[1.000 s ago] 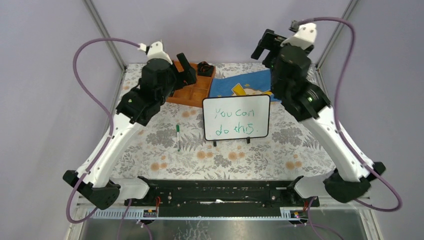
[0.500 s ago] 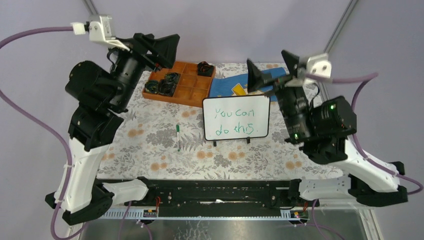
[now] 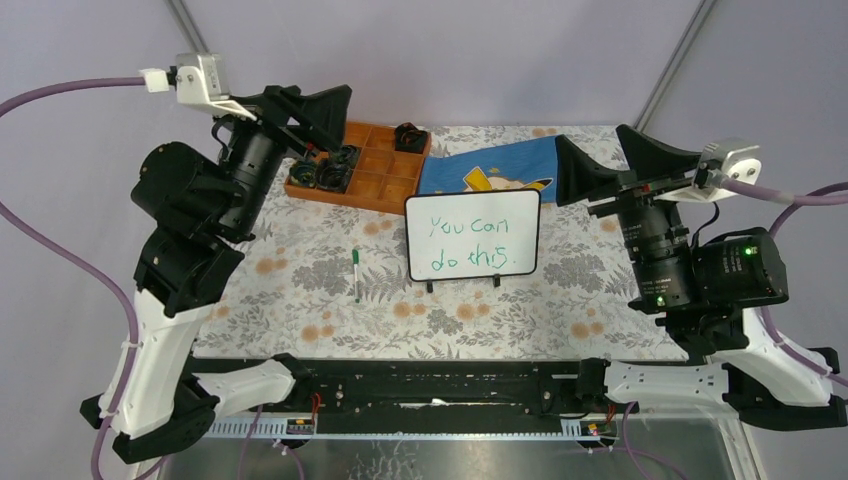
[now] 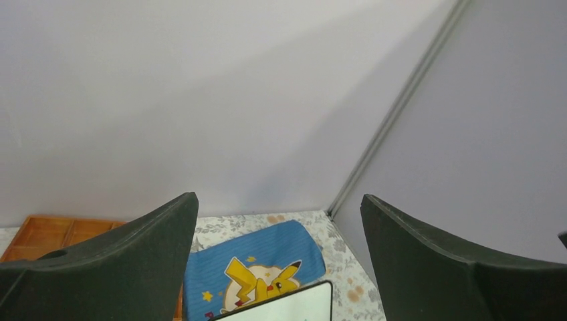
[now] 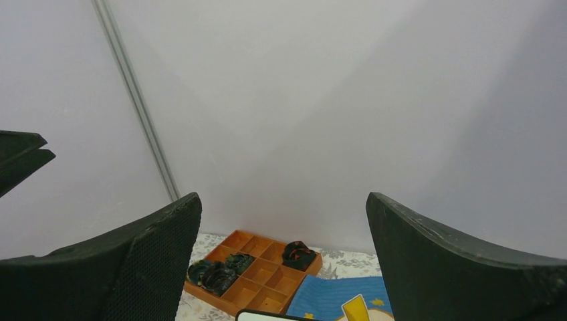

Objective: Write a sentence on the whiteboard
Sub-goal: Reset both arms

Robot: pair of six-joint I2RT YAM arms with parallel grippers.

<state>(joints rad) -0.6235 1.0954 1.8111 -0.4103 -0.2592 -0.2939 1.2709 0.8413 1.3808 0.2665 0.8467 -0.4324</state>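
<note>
The whiteboard [image 3: 472, 236] stands upright on its two small black feet at mid-table. The sentence [image 3: 470, 243], "You can do this", is written on it in green over two lines. A green marker [image 3: 355, 272] lies on the tablecloth left of the board. My left gripper [image 3: 318, 108] hangs high over the back left, open and holding nothing. My right gripper [image 3: 592, 150] hangs high at the right, open and holding nothing. Between the left gripper's [image 4: 279, 197] fingers the whiteboard's top corner [image 4: 294, 306] shows. The right gripper [image 5: 283, 195] frames the board's top edge [image 5: 267, 315].
An orange wooden compartment tray [image 3: 395, 185] with dark bundles sits at the back left, tray [image 5: 261, 267]. A blue cloth with yellow cartoon print [image 3: 490, 165] lies behind the board, cloth [image 4: 254, 264], cloth [image 5: 334, 297]. Grey walls and metal posts close in the back and sides.
Both arms have lifted away from the back of the table and swung outward. In the last half second the right arm moved further right; the left barely moved. Board and marker stayed put.
</note>
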